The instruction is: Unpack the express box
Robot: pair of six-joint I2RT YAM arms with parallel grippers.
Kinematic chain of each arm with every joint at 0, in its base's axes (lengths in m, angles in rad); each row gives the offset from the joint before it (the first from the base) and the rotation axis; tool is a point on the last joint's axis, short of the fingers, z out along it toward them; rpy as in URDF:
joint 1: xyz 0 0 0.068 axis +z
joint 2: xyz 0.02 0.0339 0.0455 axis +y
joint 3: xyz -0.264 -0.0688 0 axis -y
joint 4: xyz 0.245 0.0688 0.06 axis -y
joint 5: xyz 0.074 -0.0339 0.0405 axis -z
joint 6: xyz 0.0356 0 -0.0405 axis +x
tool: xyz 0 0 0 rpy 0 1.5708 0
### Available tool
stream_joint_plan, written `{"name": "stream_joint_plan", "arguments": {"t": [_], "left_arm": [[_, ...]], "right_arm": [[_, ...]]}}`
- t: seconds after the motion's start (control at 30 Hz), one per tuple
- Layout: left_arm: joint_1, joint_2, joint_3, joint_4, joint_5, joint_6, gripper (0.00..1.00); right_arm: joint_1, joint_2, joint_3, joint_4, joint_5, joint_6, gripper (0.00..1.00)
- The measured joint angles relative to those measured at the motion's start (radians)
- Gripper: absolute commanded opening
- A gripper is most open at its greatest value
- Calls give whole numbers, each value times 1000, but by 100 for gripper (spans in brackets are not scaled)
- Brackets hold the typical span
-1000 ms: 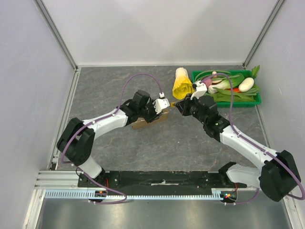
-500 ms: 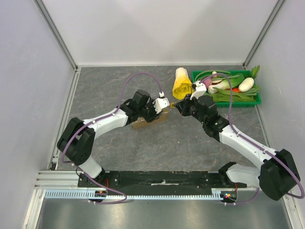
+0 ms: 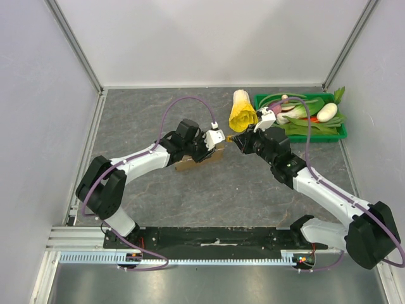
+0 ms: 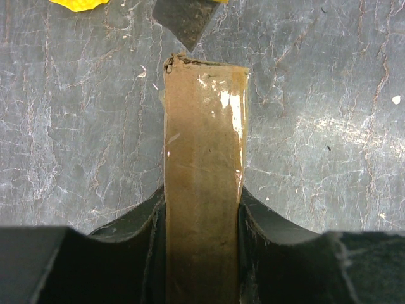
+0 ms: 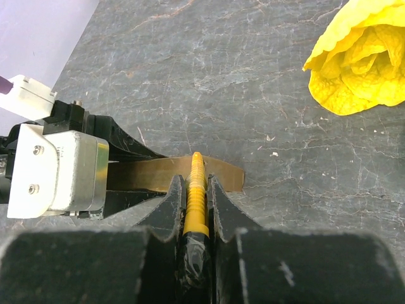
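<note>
Left gripper [image 4: 202, 206]: fingers pressed against both broad faces of the box [image 4: 204, 145], pinching it. The box stands on its long edge, narrow taped side up, with glossy tape along the top. Its far end is frayed at the corner.

Right gripper [image 5: 195, 189]: fingers pressed together on a yellow ridged tool [image 5: 195, 202], which runs forward between them. The tool's tip sits at the top edge of the box [image 5: 149, 174], near its free end. Cannot tell whether it cuts in or merely touches. In the left wrist view, a dark tip meets that same frayed corner.

From overhead, the two grippers, left [image 3: 212, 147] and right [image 3: 239, 140], meet nose to nose mid-table, with the box [image 3: 199, 161] between them on the left arm's side, resting on the grey stone-pattern table [image 3: 145, 114].

Just beyond the right gripper lies a yellow leafy vegetable [image 3: 242, 113]. Beside it, at the far right corner, a green tray [image 3: 319, 135] holds mixed vegetables, one of them white [image 3: 326, 112].
</note>
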Motion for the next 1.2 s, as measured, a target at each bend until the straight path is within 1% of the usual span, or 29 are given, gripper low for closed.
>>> {"name": "stream_joint_plan", "arguments": {"t": [0.6,0.87,1.2], "left_arm": [[5,6,7,-3,2,-16,31],[37,42,58,-49,50,-43,30],[51,59,79,-67,68,-55,28]], "right_arm": [[0,53,-4,22,-13,5,0],[-3,68,-5,37,-19,11,0],[-10,80,63,-84,-49,-23,0]]}}
